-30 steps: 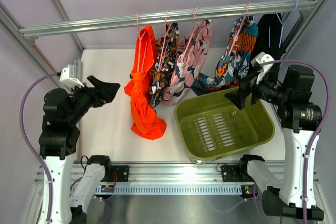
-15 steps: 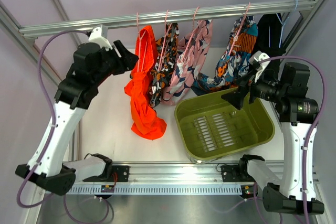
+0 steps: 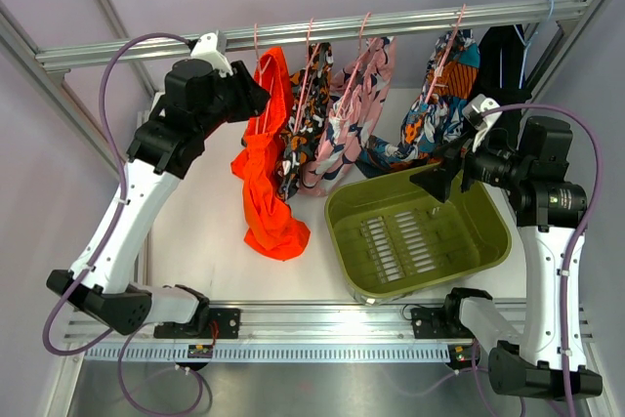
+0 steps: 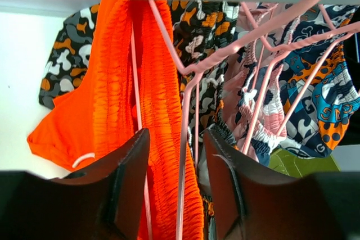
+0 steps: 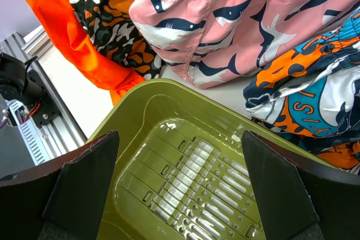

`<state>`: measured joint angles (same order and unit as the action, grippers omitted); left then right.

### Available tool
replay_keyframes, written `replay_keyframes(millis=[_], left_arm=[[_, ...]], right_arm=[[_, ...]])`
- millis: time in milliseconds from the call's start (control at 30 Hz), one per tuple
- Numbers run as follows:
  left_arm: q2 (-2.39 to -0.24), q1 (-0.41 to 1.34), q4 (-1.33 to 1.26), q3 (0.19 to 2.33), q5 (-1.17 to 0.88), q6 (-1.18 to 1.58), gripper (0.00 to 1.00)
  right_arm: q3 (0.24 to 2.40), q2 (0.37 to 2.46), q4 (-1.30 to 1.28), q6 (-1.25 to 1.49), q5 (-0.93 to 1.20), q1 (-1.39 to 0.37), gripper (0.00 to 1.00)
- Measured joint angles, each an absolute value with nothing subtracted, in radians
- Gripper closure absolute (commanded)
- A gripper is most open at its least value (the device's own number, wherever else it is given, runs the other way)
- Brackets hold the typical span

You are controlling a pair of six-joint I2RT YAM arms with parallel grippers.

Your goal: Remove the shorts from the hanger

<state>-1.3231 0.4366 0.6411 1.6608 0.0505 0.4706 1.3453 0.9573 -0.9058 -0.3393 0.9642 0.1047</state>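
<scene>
The bright orange-red shorts (image 3: 266, 183) hang from the pale-pink hanger (image 3: 259, 56) at the left end of the rail, their lower end bunched on the table. My left gripper (image 3: 256, 95) is raised to the top of the shorts just under the rail. In the left wrist view the gathered waist of the shorts (image 4: 163, 111) and a thin wire of the hanger (image 4: 135, 82) run down between my two dark fingers, and my left gripper (image 4: 176, 139) stands open with a gap on each side. My right gripper (image 3: 435, 183) (image 5: 180, 136) hovers wide open over the green tub, holding nothing.
The green tub (image 3: 337, 212) (image 5: 169, 85) sits on the table right of the shorts. A black-orange patterned garment (image 3: 303, 114), a pink floral one (image 3: 356, 104) and a blue-orange one (image 3: 439, 95) hang on further pink hangers from the metal rail (image 3: 391, 21).
My left arm has swung up from low on the left to the rail and onto the shorts' top, its fingers narrowing. The right arm has barely moved.
</scene>
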Motion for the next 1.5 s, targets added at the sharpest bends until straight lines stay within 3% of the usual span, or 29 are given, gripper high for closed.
replay_keyframes(millis=[133,167,333,633,867,1167,1333,1500], left_arm=[[-1.333,0.438,0.626,1.66,0.056,0.46,0.74],[-1.339,0.438,0.624,1.66,0.058,0.457,0.83],[-1.367,0.439,0.604,1.66,0.052,0.429,1.0],[-1.35,0.441,0.593,1.654,0.039,0.324,1.0],[-1.218,0.438,0.556,1.62,0.044,0.242,1.0],[-1.09,0.439,0.525,1.5,0.029,0.212,1.0],[-1.027,0.439,0.577,1.409,0.028,0.21,1.0],[-0.902,0.439,0.624,1.327,-0.012,0.216,1.0]], right_arm=[[1.341,0.961,-0.891,-0.32,0.97,0.105,0.0],[1.341,0.964,-0.886,-0.316,0.972,0.105,0.0],[1.341,0.97,-0.878,-0.302,0.981,0.105,0.0],[1.34,0.968,-0.855,-0.279,0.991,0.105,0.01],[1.334,0.969,-0.845,-0.281,1.039,0.105,0.0],[1.309,0.97,-0.858,-0.455,1.142,0.016,0.02],[1.325,1.037,-0.847,-0.496,1.105,-0.171,0.1],[1.397,1.163,-0.739,-0.363,0.831,-0.473,0.16]])
